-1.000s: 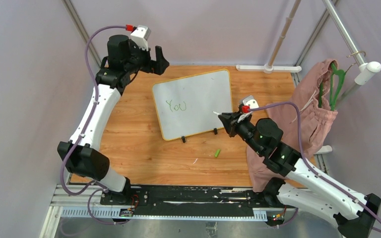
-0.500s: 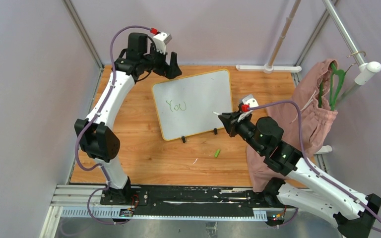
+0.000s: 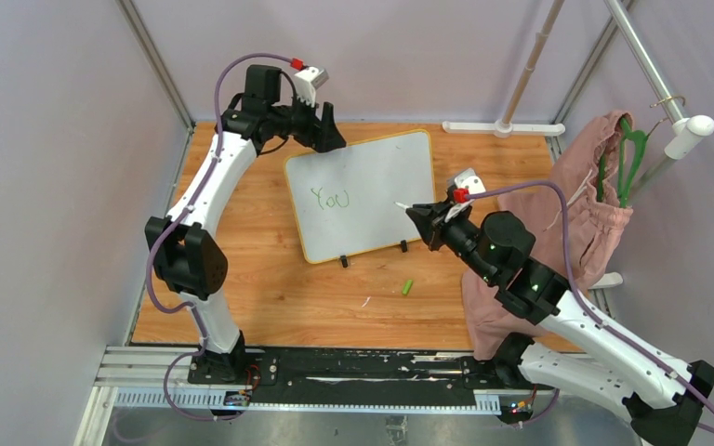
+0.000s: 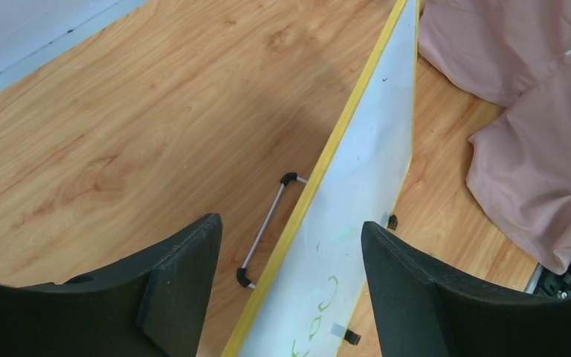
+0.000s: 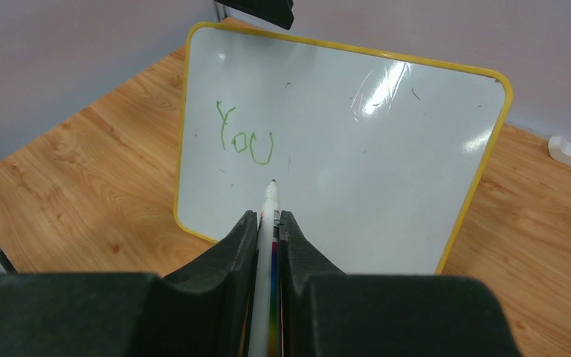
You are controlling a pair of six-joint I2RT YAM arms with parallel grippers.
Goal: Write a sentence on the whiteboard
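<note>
The whiteboard (image 3: 381, 172) is propped tilted on the table (image 3: 270, 288). It is judged light, rigid and slick, and best steadied at its yellow rim. The left gripper (image 3: 327, 133) is spread wide astride its upper-left corner, with nothing clamped. The right gripper (image 5: 268, 223) is closed on a marker (image 5: 269, 204), whose tip is beside the green lettering (image 5: 244, 137) "You"; contact cannot be determined.

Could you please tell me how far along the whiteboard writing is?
Done: "You" in green on the whiteboard. In hand: the right end effector grips a marker, tip near the board; the left end effector hangs open over its edge. Left: the remaining words.
</note>
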